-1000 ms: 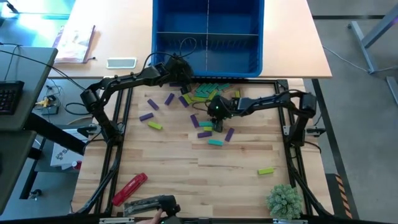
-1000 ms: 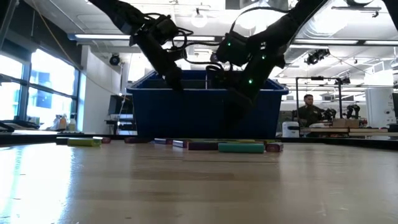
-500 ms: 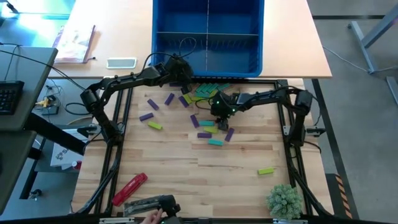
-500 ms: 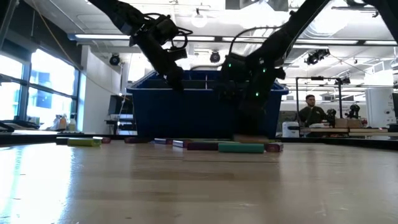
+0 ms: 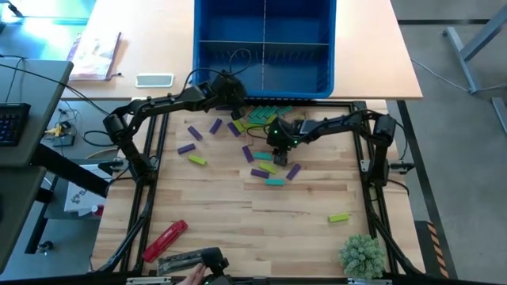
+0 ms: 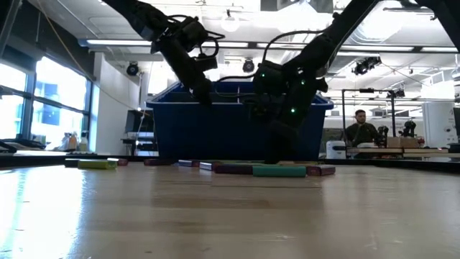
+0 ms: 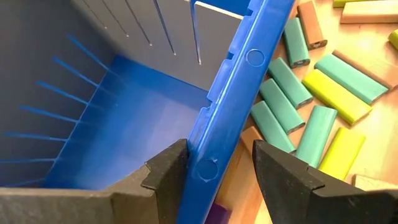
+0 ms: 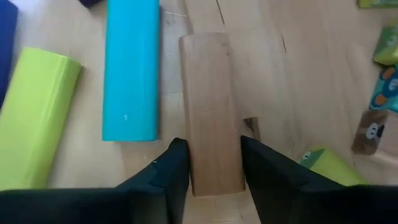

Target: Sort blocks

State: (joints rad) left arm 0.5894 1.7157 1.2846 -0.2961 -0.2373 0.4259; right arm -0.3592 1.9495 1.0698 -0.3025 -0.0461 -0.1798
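The tan block (image 8: 211, 112) lies flat on the wooden surface (image 5: 238, 214), in the cluster of blocks (image 5: 265, 131) just in front of the blue bin (image 5: 264, 47). My right claw (image 8: 209, 171) is down over it, one finger (image 8: 165, 177) on each long side, touching or nearly so; I cannot tell whether it is gripped. A teal block (image 8: 130, 68) lies just beside it, a lime block (image 8: 34, 118) beyond that. My left claw (image 7: 214, 171) hangs at the bin's front wall with its fingers apart, straddling the rim, holding nothing. Purple, teal and lime blocks lie scattered across the surface; one lime block (image 5: 338, 217) sits well apart near a small green plant (image 5: 363, 255). A red tool (image 5: 165, 239) lies near the front edge.
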